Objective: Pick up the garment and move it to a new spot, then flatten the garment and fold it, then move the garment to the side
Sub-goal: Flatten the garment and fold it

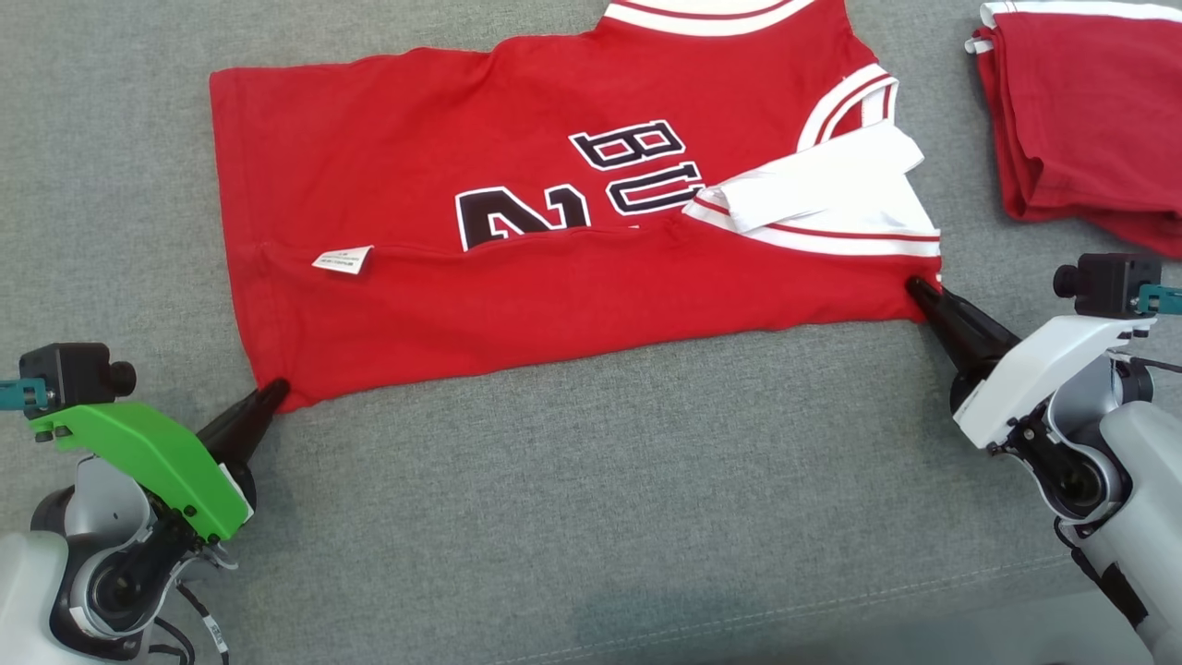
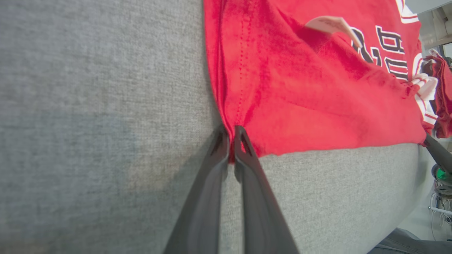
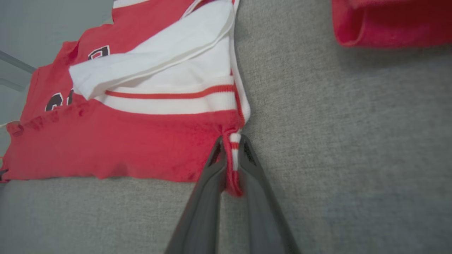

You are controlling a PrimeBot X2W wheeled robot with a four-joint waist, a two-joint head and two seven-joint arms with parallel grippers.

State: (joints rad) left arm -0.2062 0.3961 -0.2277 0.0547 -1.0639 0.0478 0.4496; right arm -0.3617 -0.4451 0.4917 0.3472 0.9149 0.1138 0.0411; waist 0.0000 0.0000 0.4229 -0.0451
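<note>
A red jersey garment point(image 1: 554, 212) with black lettering and white trim lies spread on the grey cushion, its near long side folded up over the front. My left gripper point(image 1: 275, 392) is shut on the garment's near left corner point(image 2: 231, 141), with red cloth pinched between the fingers. At the near right corner point(image 3: 233, 155), my right gripper point(image 1: 917, 289) is shut on red and white striped trim. A white sleeve part point(image 1: 831, 185) lies turned over beside that corner. A white care label point(image 1: 342, 260) shows on the folded flap.
A second red garment point(image 1: 1080, 111), folded, lies at the far right on the cushion point(image 1: 591, 480). The grey cushion stretches bare between my two arms. A seam point(image 1: 831, 600) runs along its front edge.
</note>
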